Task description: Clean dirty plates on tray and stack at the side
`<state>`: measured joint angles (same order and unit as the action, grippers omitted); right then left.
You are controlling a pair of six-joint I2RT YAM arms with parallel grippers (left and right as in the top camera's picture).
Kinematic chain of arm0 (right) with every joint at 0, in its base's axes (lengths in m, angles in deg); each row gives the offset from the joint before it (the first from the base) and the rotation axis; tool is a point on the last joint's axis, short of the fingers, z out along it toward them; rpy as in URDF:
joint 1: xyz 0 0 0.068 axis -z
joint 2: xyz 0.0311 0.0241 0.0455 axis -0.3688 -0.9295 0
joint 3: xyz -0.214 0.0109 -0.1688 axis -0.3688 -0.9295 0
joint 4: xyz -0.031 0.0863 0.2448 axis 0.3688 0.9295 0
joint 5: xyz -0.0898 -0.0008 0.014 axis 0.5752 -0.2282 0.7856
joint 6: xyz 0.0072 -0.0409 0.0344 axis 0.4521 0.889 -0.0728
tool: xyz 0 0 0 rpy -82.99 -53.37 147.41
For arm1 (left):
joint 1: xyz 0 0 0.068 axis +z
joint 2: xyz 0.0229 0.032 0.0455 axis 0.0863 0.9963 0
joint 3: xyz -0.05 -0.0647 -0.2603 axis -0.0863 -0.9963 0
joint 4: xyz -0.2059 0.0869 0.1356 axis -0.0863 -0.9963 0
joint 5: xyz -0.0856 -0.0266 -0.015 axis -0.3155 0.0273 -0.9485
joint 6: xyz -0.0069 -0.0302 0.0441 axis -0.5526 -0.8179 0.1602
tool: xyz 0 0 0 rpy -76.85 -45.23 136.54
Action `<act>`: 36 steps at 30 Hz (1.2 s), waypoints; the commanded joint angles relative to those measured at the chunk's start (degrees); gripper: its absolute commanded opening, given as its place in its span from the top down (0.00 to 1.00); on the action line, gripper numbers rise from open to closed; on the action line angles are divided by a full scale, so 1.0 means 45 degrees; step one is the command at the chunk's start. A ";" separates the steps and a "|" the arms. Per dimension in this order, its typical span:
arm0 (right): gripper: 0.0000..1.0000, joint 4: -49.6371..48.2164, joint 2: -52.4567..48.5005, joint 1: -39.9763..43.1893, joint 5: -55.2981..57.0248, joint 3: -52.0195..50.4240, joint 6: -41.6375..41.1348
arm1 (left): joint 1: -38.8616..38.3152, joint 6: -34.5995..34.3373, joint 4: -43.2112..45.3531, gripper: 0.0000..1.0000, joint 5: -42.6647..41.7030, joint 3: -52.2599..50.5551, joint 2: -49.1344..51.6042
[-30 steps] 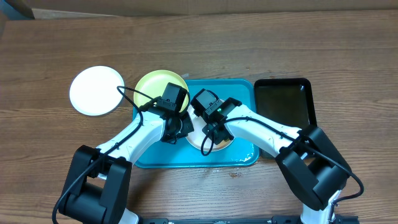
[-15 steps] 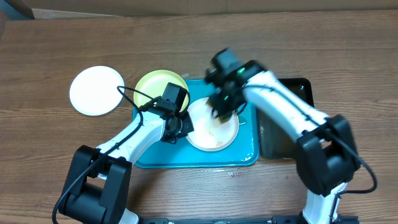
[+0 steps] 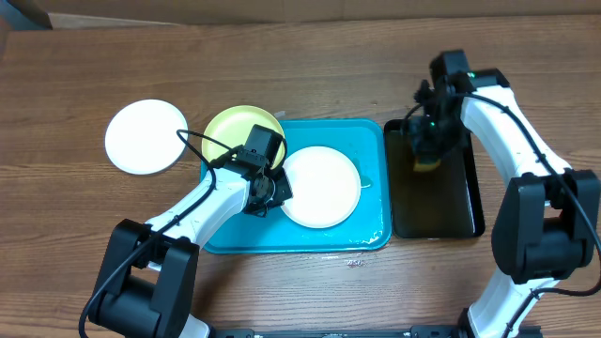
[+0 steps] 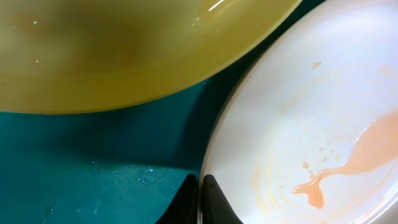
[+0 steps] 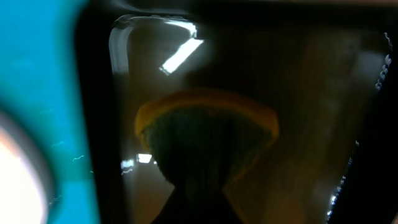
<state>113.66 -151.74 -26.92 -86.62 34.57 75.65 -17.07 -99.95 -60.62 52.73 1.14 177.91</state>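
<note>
overhead: left gripper [image 3: 274,191] is at the left rim of the white plate [image 3: 321,186], jaws together on that rim. The plate lies flat in the blue tray [image 3: 374,141] and spreads out to the gripper's right. Green plate [image 3: 242,130] is just ahead-left of the gripper, overhanging the tray's far left corner. Second white plate [image 3: 146,137] is well off to the gripper's left, on the table [image 3: 300,66], outside the tray. Right gripper [image 3: 425,155] is over the black tray [image 3: 437,211], closed on a yellow sponge [image 3: 427,166]. Blue tray and white plate are off to its left.

left wrist: left gripper [image 4: 200,190] tips are pinched with the white plate [image 4: 292,124] rim between them. The plate fills the area right of the tips, with a wet orange smear [image 4: 323,180] on it. Green plate [image 4: 124,50] is ahead and left, above the blue tray [image 4: 93,168] floor. Can't tell if it touches the white plate.

right wrist: blurred and dark. Right gripper [image 5: 198,196] is clamped on the sponge [image 5: 205,134], which sits straight ahead of the tips, yellow edge and dark green face. Black tray [image 5: 311,124] is beyond it; contact unclear. Blue tray [image 5: 37,93] is to the left, with a white plate sliver [image 5: 12,168] at far left.
</note>
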 commanded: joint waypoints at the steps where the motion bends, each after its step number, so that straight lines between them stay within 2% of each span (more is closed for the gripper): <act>1: 0.96 -0.0903 0.0369 0.0189 0.0311 -0.1161 -0.0656 | -0.0039 0.0296 0.0010 0.96 -0.0039 0.0160 0.0131; 3: 0.95 -0.1642 0.0369 0.0189 0.0311 -0.1744 -0.0651 | -0.0039 0.0296 0.0019 0.96 0.0000 0.0160 0.0131; 7: 0.87 -0.2715 0.0369 0.0189 0.0316 -0.2603 -0.0656 | -0.0039 0.0296 0.0015 0.96 0.0000 0.0160 0.0131; 8: 0.80 -0.2909 0.0369 0.0189 0.0316 -0.2769 -0.0651 | -0.0039 0.0296 0.0015 0.96 -0.0005 0.0160 0.0131; 9: 0.66 -0.3055 0.0364 0.0189 0.0321 -0.2890 -0.0651 | -0.0039 0.0301 0.0010 0.96 0.0000 0.0160 0.0131; 10: 0.43 -0.3177 0.0359 0.0189 0.0345 -0.2982 -0.0651 | -0.0044 0.0301 0.0010 0.95 0.0000 0.0160 0.0131; 11: 0.29 -0.3215 0.0359 0.0189 0.0461 -0.3011 -0.0656 | -0.0039 0.0306 0.0010 0.92 0.0005 0.0160 0.0131; 14: 0.26 -0.3191 0.0413 0.0189 0.0486 -0.2817 -0.0826 | -0.0044 0.0393 0.0015 0.88 -0.0005 0.0160 0.0131; 20: 0.24 -0.1846 0.0821 0.0209 0.0321 -0.0971 -0.1617 | -0.0044 0.0476 0.0010 0.69 -0.0019 0.0160 0.0131; 22: 0.24 -0.1530 0.0865 0.0316 0.0321 -0.0364 -0.1627 | -0.0049 0.0559 -0.0005 0.69 -0.0034 0.0160 0.0131; 25: 0.23 -0.1287 0.0865 0.0767 0.0301 0.0209 -0.2011 | -0.0117 0.0699 -0.0034 0.78 -0.0010 0.0160 0.0131; 26: 0.21 -0.1302 0.0865 0.0986 0.0253 0.0248 -0.2147 | -0.0155 0.0801 -0.0029 0.78 -0.0015 0.0160 0.0131; 29: 0.08 -0.1311 0.0860 0.1705 0.0253 0.0199 -0.2273 | -0.0340 0.0889 0.0010 0.78 0.0034 0.0160 0.0131; 32: 0.06 -0.1093 0.0860 0.2409 0.0257 0.0185 -0.2273 | -0.0529 0.0879 0.0068 0.78 0.0219 0.0160 0.0131; 34: 0.05 -0.1098 0.0860 0.2827 0.0248 0.0185 -0.2278 | -0.0617 0.0879 0.0117 0.87 0.0301 0.0160 0.0131; 36: 0.03 -0.1190 0.0860 0.3186 0.0248 0.0185 -0.2273 | -0.0656 0.0884 0.0117 0.91 0.0296 0.0160 0.0131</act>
<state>108.65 -149.12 -14.02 -85.77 34.77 66.08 -19.45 -96.99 -60.25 53.06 1.14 177.91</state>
